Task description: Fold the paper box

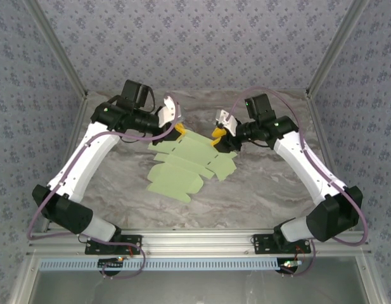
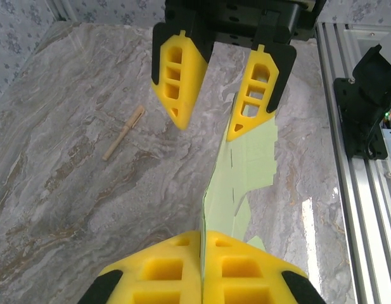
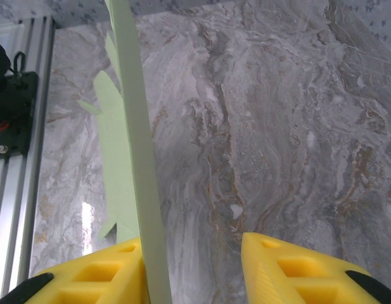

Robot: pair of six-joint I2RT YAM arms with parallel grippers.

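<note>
early in the fold: the box (image 1: 189, 168) is a flat die-cut sheet, its near part on the table (image 1: 265, 190) and its far edge lifted. the left claw (image 2: 201, 237) is clenched on that edge. the right claw (image 3: 195, 244) stands released, the card just beside one finger. next, i judge, the right must regrip and crease a flap. no container is formed yet, so it holds nothing.
</note>
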